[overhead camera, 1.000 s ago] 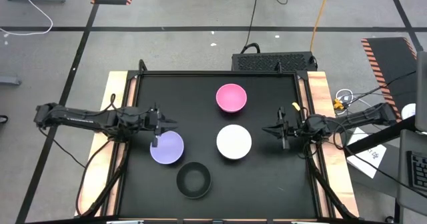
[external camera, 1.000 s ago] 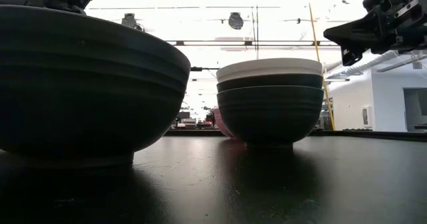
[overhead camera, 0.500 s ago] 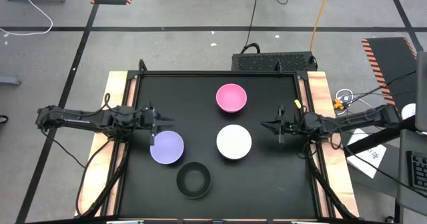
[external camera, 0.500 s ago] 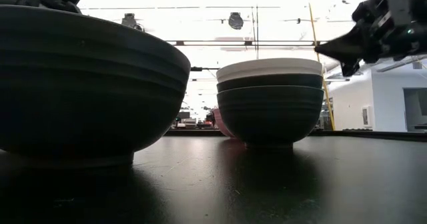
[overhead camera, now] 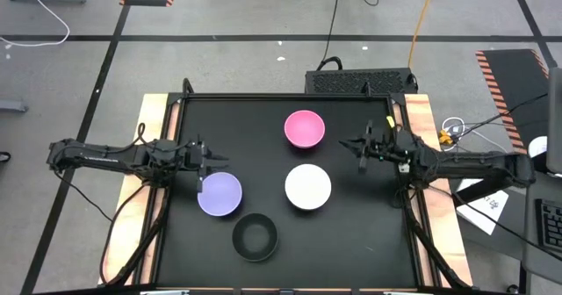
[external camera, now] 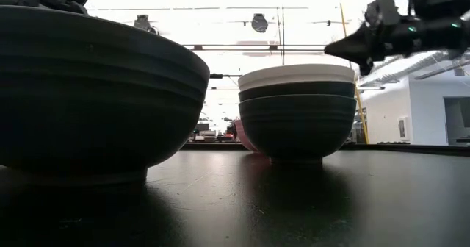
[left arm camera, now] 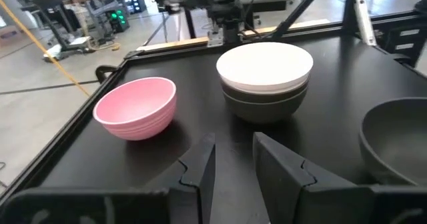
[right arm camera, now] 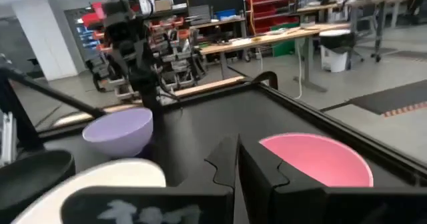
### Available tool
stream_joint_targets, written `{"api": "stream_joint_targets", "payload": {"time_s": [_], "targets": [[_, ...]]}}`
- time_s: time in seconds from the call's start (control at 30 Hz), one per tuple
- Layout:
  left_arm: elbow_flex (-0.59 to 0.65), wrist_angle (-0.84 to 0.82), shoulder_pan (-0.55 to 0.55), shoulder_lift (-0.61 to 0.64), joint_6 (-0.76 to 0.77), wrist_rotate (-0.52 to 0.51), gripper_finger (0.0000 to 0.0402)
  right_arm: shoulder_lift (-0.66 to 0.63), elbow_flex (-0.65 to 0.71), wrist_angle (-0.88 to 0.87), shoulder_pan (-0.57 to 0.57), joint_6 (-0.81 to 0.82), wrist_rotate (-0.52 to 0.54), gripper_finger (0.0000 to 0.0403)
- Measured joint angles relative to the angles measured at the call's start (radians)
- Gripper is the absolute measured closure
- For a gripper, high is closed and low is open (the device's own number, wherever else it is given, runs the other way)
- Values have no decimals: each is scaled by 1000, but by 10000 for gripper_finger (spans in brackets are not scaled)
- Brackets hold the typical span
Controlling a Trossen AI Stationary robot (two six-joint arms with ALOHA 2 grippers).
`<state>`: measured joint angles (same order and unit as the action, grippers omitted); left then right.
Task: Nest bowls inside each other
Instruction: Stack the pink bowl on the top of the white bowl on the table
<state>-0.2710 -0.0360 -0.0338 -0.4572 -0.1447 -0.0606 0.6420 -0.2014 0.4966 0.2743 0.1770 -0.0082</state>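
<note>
Four separate units on black surface [overhead camera: 263, 128]: pink bowl [overhead camera: 305, 129] far centre, white bowl [overhead camera: 308, 186] topping a dark stack mid-surface, lavender bowl [overhead camera: 219, 194] left, lone black bowl [overhead camera: 255, 237] near front edge. Right end effector [overhead camera: 349, 143] shut, empty, raised just beside pink bowl on its right side, tips aimed at it. Left end effector [overhead camera: 217, 161] parted slightly, holding nothing, just behind lavender bowl. Judged: right arm nearer pink, left arm nearer lavender. Round bowls, no long axis.
</note>
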Motion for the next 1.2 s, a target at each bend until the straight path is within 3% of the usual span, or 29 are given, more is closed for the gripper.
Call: {"api": "stream_joint_targets", "payload": {"time_s": [0.1,0.23,0.37,0.5,0.73,1.2], "targets": [[0,0,0,0,0,27,295,58,-81,-65,100,21,-123,397],[0,-7,0,-1,-4,41,295,135,-162,-111,193,18,-206,397],[0,-16,0,-1,-15,41,295,218,-262,-297,306,15,-360,394],[0,-38,0,-1,-14,41,295,286,-344,-430,387,15,-365,379],[0,-68,0,-1,-13,42,295,402,-445,-506,479,79,-365,342],[0,-70,0,-1,-19,46,295,702,-742,-808,492,90,-411,278]]}}
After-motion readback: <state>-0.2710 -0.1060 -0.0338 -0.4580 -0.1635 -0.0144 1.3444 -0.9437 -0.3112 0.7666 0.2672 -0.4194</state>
